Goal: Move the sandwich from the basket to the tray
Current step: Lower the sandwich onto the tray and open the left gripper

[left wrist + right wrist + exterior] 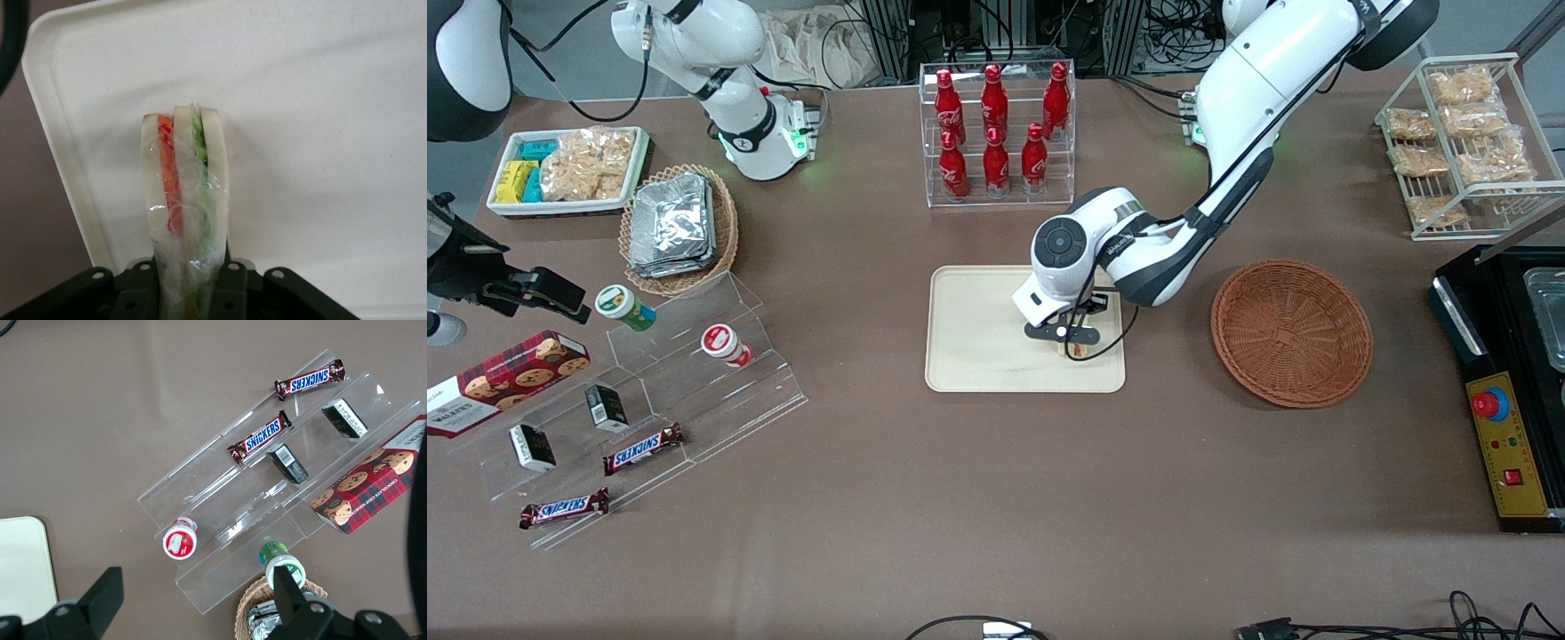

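Hand [1073,342] low over tray [969,356], fingers clamping upright sandwich [185,193], basket [1291,332] beside

The front view looks steeply down over the whole counter [996,498]. The left wrist view sits close above the tray [320,87], past its gripper [190,293]. The right wrist view looks down on the clear stand [280,500], which the front view shares.

Looked like a robotics lab staged as a snack shop: cable bundles [1014,27], rig framing and retail cola rack at 12 o'clock, an emergency-stop control box [1507,444] at 3, acrylic snack shelf [649,400] at 9.

The gripper [1074,345] sat over the tray [969,347].
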Motion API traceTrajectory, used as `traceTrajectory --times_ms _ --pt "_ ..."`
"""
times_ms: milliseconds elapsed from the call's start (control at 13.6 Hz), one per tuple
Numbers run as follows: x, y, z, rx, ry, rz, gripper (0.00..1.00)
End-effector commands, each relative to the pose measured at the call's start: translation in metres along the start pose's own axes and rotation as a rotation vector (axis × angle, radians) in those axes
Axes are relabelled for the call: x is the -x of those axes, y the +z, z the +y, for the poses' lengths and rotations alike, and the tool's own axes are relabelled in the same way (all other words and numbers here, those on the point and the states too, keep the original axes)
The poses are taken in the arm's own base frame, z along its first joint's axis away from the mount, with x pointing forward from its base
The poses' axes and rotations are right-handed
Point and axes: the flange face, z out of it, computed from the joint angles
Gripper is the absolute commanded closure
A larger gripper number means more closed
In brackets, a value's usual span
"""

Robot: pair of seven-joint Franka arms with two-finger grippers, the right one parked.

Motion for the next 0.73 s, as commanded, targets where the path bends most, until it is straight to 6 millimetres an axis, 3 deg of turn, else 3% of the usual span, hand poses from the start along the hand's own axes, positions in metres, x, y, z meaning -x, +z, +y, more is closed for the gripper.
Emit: traceTrajectory --times_ms 0,220,367,514,661 --pt "0.005 -0.005 0.000 -0.021 -0.014 0.018 0.00" --pt "0.001 -0.018 -0.006 -0.039 -0.048 0.021 0.00" --pt "-0.012 -0.055 -0.016 -0.051 -0.081 0.040 0.00" --pt "-0.037 -0.091 -0.057 -0.056 -0.163 0.060 0.00" --pt "-0.046 -0.126 -0.087 -0.032 -0.229 0.101 0.00"
